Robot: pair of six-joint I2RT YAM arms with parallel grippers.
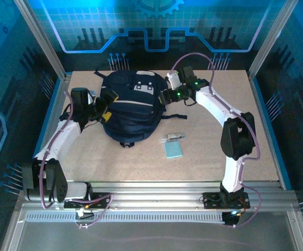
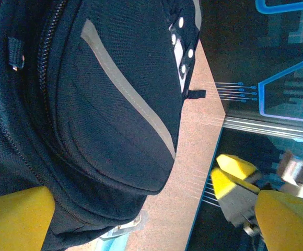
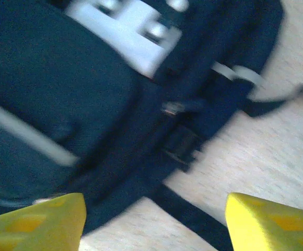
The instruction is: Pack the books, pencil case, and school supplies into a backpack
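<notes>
Navy backpack [image 1: 133,107] lay on my desk [image 1: 204,167].
My left claw [image 1: 107,104] and right claw [image 1: 165,97] both stood released, flanking it.

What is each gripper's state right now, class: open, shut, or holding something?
Left gripper: open, holding nothing, fingers spread at the backpack's edge.
Right gripper: open, holding nothing, fingers spread over the backpack.

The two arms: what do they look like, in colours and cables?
The left arm and right arm have white shells, black joints and a thin lilac cable looping alongside. Green lights glow on the right one's wrist. The left gripper and right gripper have yellow fingers.
</notes>
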